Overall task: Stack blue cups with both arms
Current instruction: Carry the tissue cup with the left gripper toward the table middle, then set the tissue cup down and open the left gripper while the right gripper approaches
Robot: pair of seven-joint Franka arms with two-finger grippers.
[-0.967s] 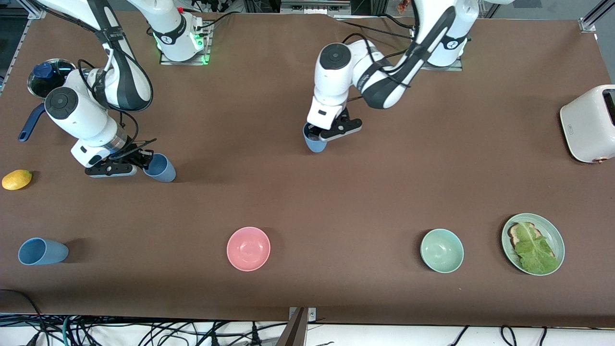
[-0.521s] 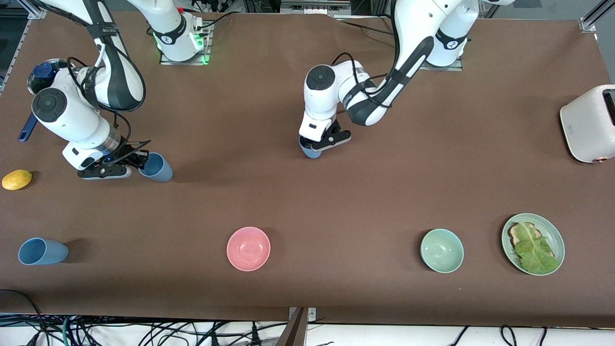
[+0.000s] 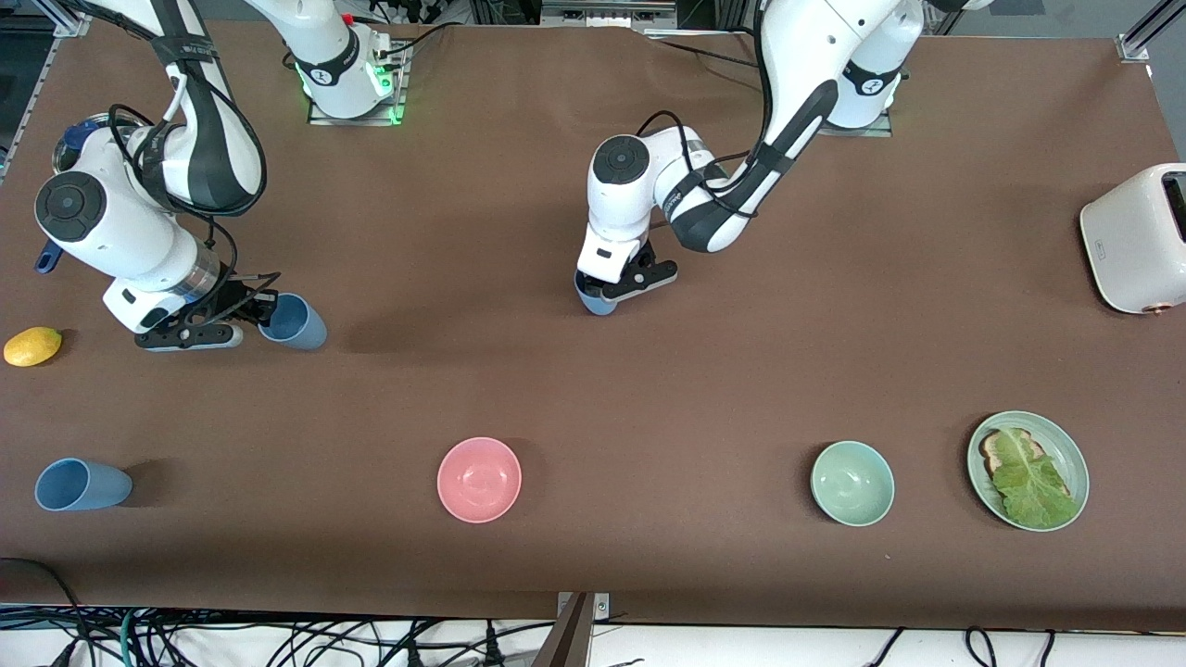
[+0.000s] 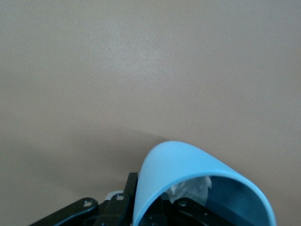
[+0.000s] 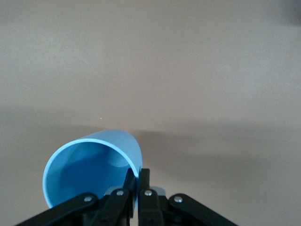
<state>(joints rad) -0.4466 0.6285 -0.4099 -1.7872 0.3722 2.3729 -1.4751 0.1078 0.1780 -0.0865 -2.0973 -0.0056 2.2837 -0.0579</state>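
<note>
A blue cup (image 3: 295, 322) is gripped at its rim by the right gripper (image 3: 248, 320), the fingers pinched shut on the wall, over the table (image 3: 649, 371) toward the right arm's end; in the right wrist view the cup (image 5: 91, 167) is seen tilted with its mouth open to the camera and the fingers (image 5: 136, 188) closed on its edge. A second blue cup (image 3: 596, 301) is clasped by the left gripper (image 3: 611, 287) low over the middle of the table; one finger is seen inside the rim in the left wrist view (image 4: 188, 207). A third blue cup (image 3: 82, 484) is standing upright near the front edge, at the right arm's end, well apart from a pink bowl (image 3: 479, 479).
</note>
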